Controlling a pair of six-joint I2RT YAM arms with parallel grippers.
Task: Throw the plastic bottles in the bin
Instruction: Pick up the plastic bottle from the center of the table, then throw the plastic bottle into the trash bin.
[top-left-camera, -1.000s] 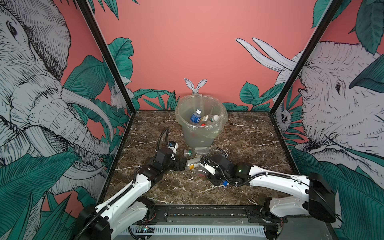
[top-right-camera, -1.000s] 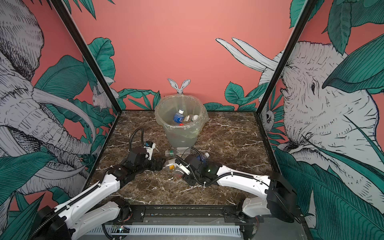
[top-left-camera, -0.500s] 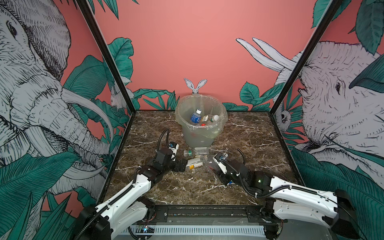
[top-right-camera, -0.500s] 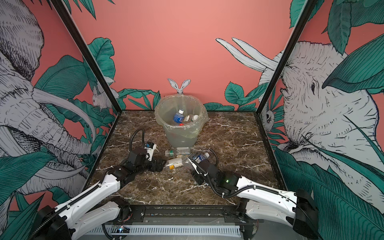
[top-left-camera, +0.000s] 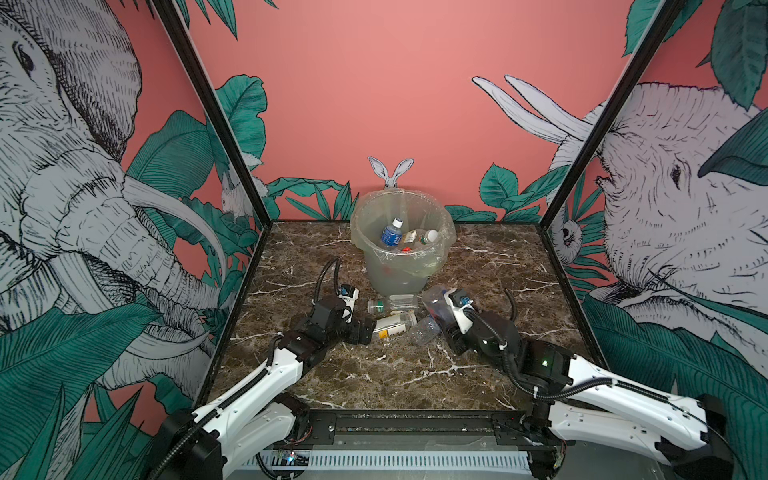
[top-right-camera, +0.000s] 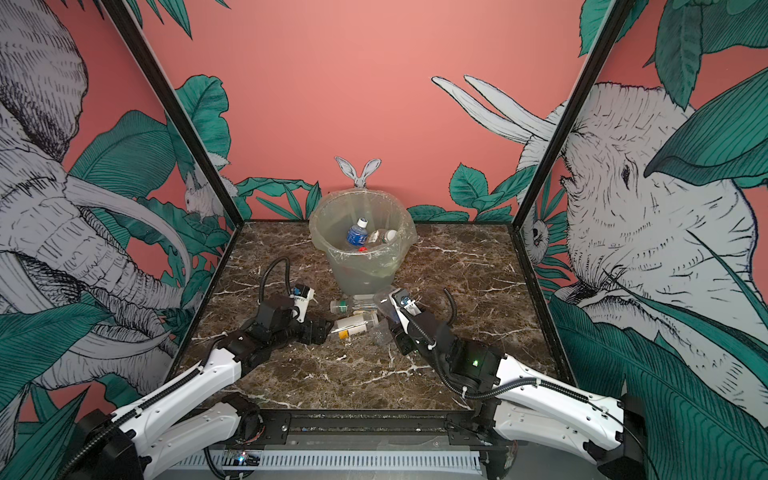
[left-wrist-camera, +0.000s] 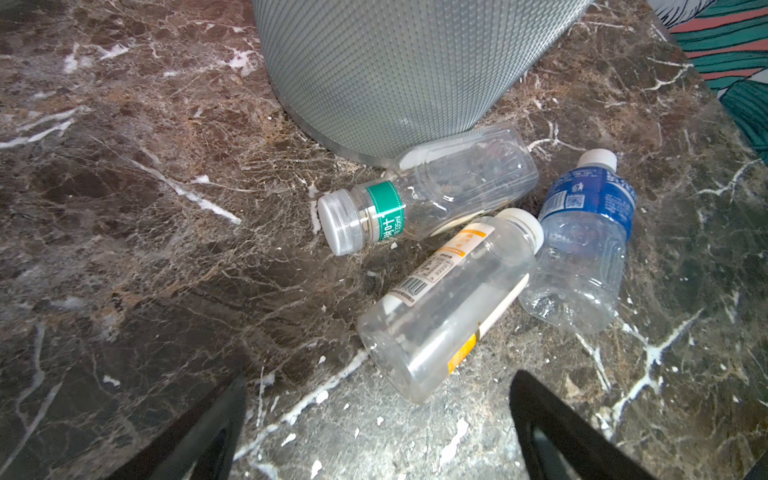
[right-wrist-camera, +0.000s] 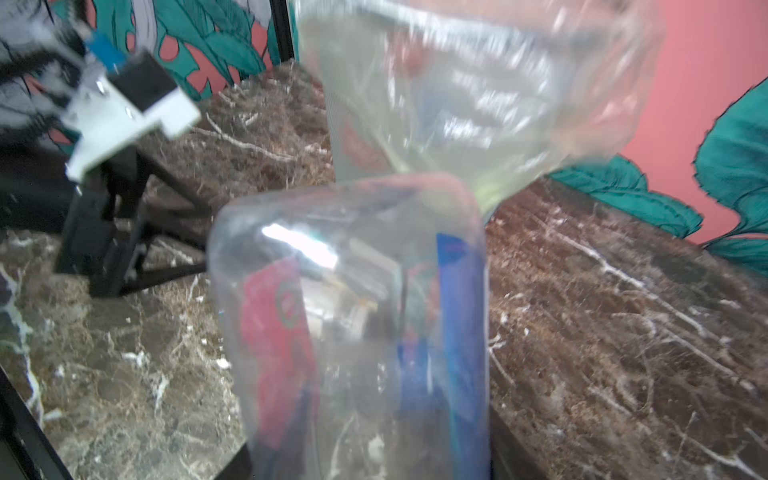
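clear plastic, a red-and-blue-labelled bottle (right-wrist-camera: 353, 316) is gripped tilted in the right tool (top-left-camera: 441, 312), just below-right of the bin (top-left-camera: 401, 249) at frame centre; the left tool (left-wrist-camera: 376, 419) is spread wide, bottle (left-wrist-camera: 446, 305) lengthwise ahead.

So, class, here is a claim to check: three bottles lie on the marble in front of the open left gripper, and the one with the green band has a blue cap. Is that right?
Not quite. The green-banded bottle has a clear, whitish cap, not a blue one; the left wrist view shows it. The rest holds: it lies with the orange-labelled bottle and the blue-labelled bottle on the marble before the open left gripper.
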